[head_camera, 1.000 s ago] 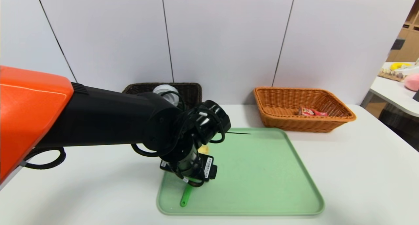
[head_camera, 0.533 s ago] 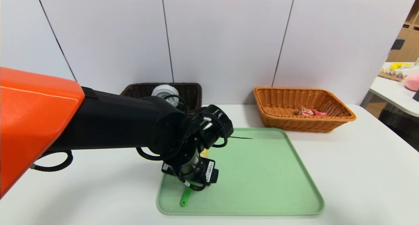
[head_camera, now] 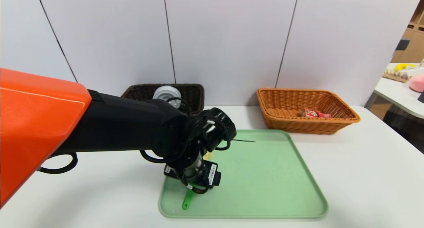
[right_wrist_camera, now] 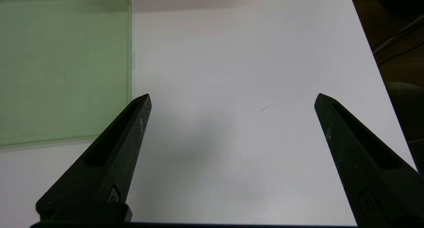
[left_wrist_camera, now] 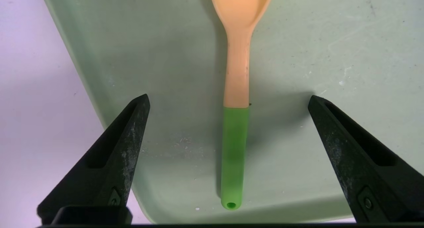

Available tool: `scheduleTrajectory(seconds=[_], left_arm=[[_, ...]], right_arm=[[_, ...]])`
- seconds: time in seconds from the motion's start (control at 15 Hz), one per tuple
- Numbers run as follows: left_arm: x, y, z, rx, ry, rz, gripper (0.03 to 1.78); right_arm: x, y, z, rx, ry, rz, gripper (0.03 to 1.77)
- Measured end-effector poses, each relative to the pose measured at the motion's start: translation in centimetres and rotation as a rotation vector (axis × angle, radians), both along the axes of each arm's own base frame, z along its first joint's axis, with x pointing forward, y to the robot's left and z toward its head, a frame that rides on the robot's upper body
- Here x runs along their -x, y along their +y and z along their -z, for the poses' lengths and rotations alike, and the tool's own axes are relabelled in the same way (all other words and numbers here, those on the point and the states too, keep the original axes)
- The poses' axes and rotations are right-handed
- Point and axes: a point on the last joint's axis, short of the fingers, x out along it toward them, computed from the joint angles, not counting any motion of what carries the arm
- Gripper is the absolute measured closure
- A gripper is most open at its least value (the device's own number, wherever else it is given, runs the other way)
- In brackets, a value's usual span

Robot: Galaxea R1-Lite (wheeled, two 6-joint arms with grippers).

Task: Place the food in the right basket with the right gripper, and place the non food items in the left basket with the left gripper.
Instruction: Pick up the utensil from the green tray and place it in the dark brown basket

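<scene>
A yellow spaghetti fork with a green handle (left_wrist_camera: pixel 234 148) lies on the green tray (left_wrist_camera: pixel 331 55); its handle tip (head_camera: pixel 187 201) pokes out below my left wrist in the head view. My left gripper (left_wrist_camera: pixel 228 98) hangs open just above it, one finger on each side of the handle, not touching. The red snack packet (head_camera: pixel 313 113) lies in the orange-tan right basket (head_camera: pixel 344 120). A white round container (head_camera: pixel 165 92) sits in the dark brown left basket (head_camera: pixel 196 90). My right gripper (right_wrist_camera: pixel 232 97) is open over bare table beside the tray (right_wrist_camera: pixel 66 72), holding nothing.
The tray (head_camera: pixel 265 175) takes up the table's middle, with both baskets behind it against the white wall. My left arm (head_camera: pixel 126 125) hides part of the dark basket. The table's right edge (right_wrist_camera: pixel 371 55) is near the right gripper. A side table (head_camera: pixel 402 92) stands far right.
My left arm has sunk slightly and shifted a little to the right over the fork. The baskets, packet and right gripper have not moved.
</scene>
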Motion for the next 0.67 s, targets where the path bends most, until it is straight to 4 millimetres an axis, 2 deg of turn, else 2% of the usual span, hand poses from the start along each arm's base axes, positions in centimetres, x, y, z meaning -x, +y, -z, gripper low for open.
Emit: scheduleTrajectory(seconds=[0.33,0.47,0.67], left_arm=[[-0.05,-0.05,0.18,0.001,0.004,-0.012,0.15],[-0.07,-0.09,0.25,0.002,0.005,-0.015,0.48],[-0.13,-0.05,0.26,0.001,0.005,-0.02,0.86]], right_arm=[[0.01,0.0,-0.13,0.0,-0.004,0.0,0.1],[0.01,0.0,-0.15,0.0,-0.005,0.0,0.1],[0.03,0.0,-0.21,0.001,-0.008,0.0,0.1]])
